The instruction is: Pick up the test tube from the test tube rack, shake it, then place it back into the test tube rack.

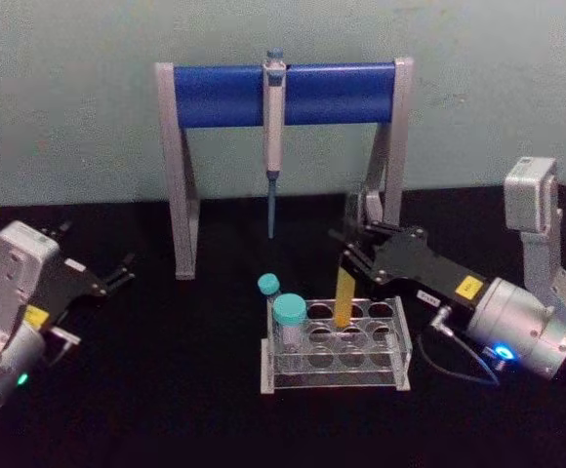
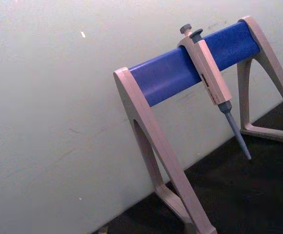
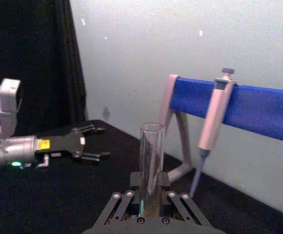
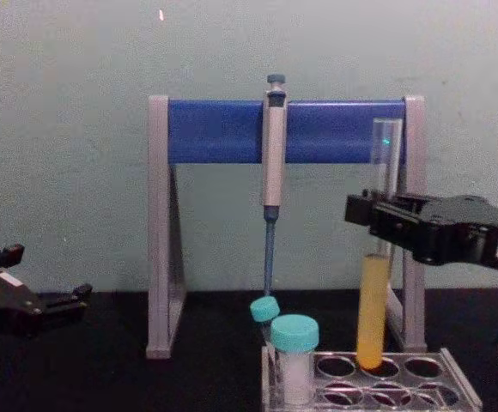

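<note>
Right hand (image 1: 353, 255) was clamped on the tube (image 1: 344, 297) about mid-height. It held the tube upright with its foot at the mouth of a back-row hole in the rack (image 1: 401, 343), at 3 o'clock from the teal-capped tubes (image 1: 289, 317). Uncapped, the tube could slop its yellow liquid if shaken hard. Its foot could catch the top plate and drag the rack. A swing toward 12 o'clock could strike the stand (image 1: 392, 146). The arm stretched in from 4 o'clock, wrist about level. Left hand (image 1: 117, 275) sat parked at 9 o'clock, fingers apart.
</note>
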